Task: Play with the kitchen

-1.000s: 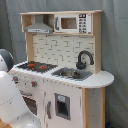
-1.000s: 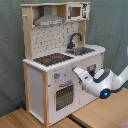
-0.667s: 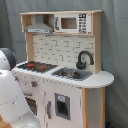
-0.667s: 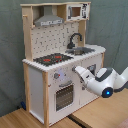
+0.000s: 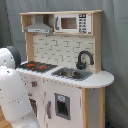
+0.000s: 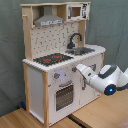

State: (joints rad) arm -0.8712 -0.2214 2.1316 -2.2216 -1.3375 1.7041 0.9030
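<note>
The kitchen [image 6: 55, 65] stands on the wooden table top [image 6: 20, 120], looks big, hard and too heavy to lift, so only its oven door [image 6: 64, 95] should be pulled, and the end effector [image 6: 77, 68] there hides its fingers.

The white, rounded-shell robot arm [image 6: 102, 79] reaches in from the second exterior view's right, held roughly level (a blue light glows on one joint). In the first exterior view its bulky white segments [image 5: 12, 95] fill the lower left corner.

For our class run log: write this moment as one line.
arm: reaching at kitchen front | toy kitchen: upright | oven door: shut | contact: cannot tell
</note>
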